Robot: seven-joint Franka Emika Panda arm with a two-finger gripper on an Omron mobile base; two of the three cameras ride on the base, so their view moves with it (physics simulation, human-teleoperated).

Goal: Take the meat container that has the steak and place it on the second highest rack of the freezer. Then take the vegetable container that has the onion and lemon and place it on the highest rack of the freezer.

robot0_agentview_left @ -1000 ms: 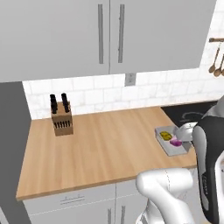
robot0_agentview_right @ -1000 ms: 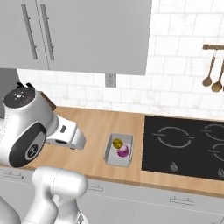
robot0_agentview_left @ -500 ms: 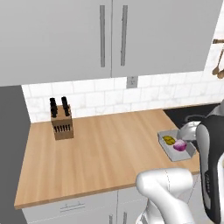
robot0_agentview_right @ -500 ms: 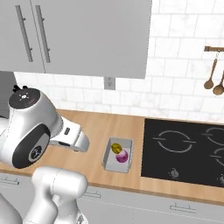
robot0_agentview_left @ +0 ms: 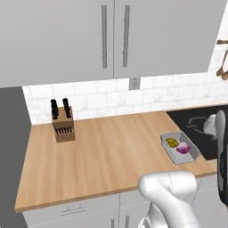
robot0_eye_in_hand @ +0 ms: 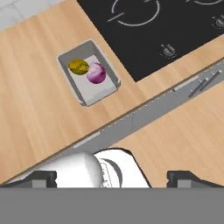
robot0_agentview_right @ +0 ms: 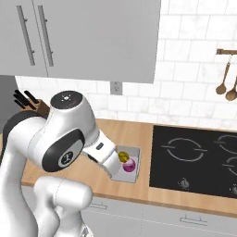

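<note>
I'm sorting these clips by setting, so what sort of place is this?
A rendered home kitchen, most likely: a wooden counter under grey wall cabinets, a black cooktop set into it, a knife block by the tiled wall, and wooden spoons hanging on a rail.

Pretty flat, even rendered light everywhere, only soft faint shadows on the table [robot0_agentview_left: 102, 156], no glare, slightly soft and pixelated.

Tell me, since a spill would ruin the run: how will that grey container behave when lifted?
The grey container looks rigid and thin-walled, probably light. Its walls are low, so tilting could let the round lemon and onion roll inside, perhaps out.
</note>
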